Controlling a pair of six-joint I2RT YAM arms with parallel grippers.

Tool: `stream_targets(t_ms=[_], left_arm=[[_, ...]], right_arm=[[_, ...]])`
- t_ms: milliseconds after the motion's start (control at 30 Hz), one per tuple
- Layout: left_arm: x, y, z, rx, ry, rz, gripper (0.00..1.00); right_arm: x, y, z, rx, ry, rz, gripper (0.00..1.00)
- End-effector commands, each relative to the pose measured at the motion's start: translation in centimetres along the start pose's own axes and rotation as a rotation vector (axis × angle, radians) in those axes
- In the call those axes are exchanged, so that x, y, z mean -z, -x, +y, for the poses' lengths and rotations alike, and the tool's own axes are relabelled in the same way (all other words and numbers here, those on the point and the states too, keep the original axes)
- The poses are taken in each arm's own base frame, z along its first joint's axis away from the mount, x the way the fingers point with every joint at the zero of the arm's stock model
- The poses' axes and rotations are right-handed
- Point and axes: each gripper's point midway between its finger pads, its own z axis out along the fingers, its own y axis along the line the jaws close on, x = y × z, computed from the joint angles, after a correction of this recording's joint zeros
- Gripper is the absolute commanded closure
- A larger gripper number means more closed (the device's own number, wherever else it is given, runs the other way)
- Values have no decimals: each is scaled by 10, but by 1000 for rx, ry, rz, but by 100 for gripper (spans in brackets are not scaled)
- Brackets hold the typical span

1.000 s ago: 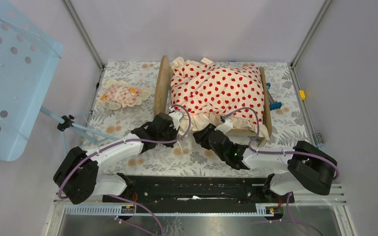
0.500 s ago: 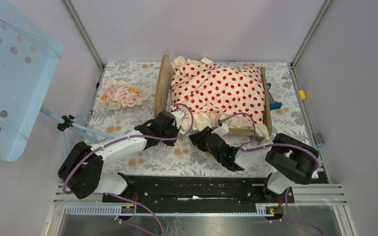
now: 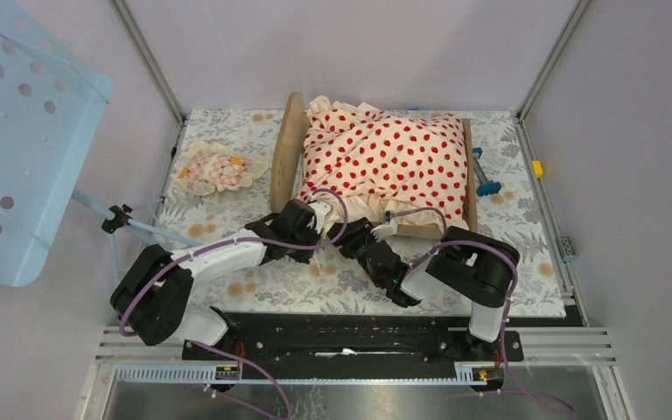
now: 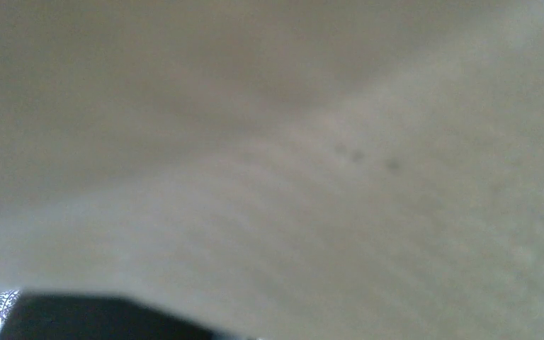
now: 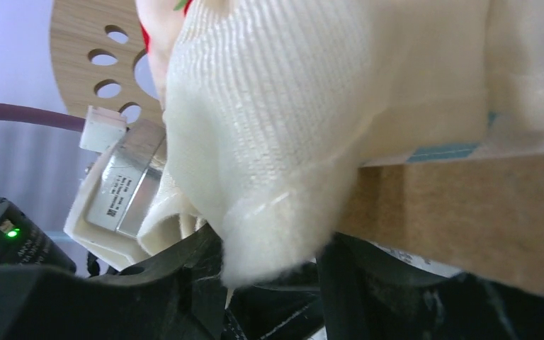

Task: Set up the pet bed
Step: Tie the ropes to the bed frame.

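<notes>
While the left gripper point(image 3: 316, 212) looks clamped on the near ruffle of the blanket point(image 3: 385, 157), the right gripper point(image 5: 269, 287) has its jaws parted around the hem, pinching nothing. Beyond them the pet bed point(image 3: 290, 144) sits mid-table under that blanket. I'd close the right, then draw evenly so the frame doesn't slide.
</notes>
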Motion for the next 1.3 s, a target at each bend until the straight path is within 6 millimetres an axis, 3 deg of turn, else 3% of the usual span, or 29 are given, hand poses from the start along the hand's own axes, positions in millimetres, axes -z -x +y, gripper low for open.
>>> stream_targets(t_ms=[0,233,467,700,1033,1133,1267], left_arm=[[3,21,-6,-23,-25,-50,100],[8,27,4,-13,34,-80,100],[10,35,16,7,62,-109,100],[18,43,38,0,80,-101,100],[11,29,52,-105,60,-14,97],[8,31,53,-128,57,-5,96],[8,36,53,-160,52,-7,97]], right_arm=[[1,-27,-28,-124,-78,72,48],[28,-22,-49,-78,-164,7,49],[53,-20,-39,52,-147,-72,47],[54,-23,-35,210,-107,-102,46],[59,-18,-27,575,49,-102,43],[62,-10,-25,664,50,-117,42],[63,-14,-15,852,113,-83,39]])
